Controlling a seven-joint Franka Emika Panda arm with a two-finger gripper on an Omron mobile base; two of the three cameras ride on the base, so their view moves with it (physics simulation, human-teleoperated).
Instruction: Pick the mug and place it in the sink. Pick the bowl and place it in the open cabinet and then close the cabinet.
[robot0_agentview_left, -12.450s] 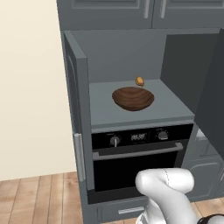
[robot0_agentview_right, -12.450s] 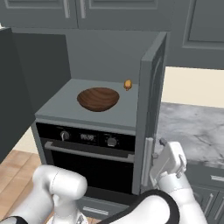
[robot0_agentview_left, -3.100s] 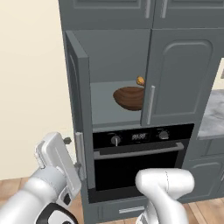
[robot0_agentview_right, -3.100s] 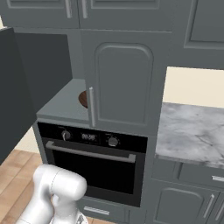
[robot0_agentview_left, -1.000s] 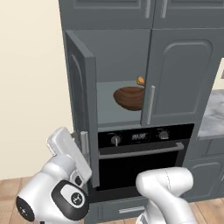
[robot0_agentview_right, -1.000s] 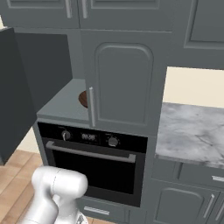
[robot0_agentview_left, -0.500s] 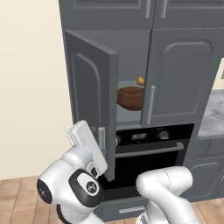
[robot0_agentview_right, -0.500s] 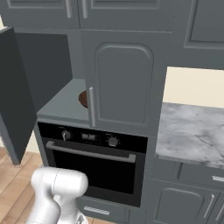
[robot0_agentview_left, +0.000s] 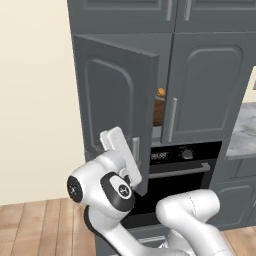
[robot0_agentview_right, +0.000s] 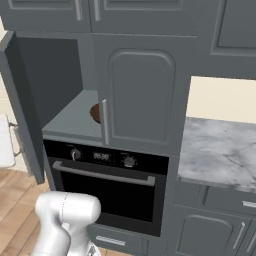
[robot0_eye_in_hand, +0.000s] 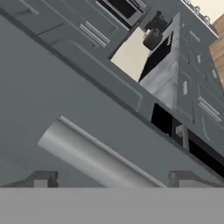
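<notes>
Dark grey panels face you across the cabinet (robot0_agentview_left: 150, 95): its right door (robot0_agentview_left: 210, 90) is shut, while the left door (robot0_agentview_left: 117, 105) stands partly swung in, leaving a narrow gap between the two. Through that gap in the left base view you can see a sliver of the brown wooden bowl (robot0_agentview_left: 158, 111) on the grey shelf inside, with a small orange-brown thing (robot0_agentview_left: 160, 93) just behind it. From the right base view the bowl (robot0_agentview_right: 95, 113) peeks out past the edge of the shut right door, resting on the shelf (robot0_agentview_right: 75, 120) above the black oven (robot0_agentview_right: 107, 182). Your gripper (robot0_agentview_left: 134, 167) is pressed up at the outer face of the left door, right by its slim bar handle (robot0_agentview_left: 136, 149). In the hand view the fingers (robot0_eye_in_hand: 41, 179) stand wide apart, one tip on each side of the steel handle (robot0_eye_in_hand: 96, 159), which runs slantwise between them close to the camera; they hold nothing. A marbled counter (robot0_agentview_right: 220, 150) lies to the right of the cabinet.
</notes>
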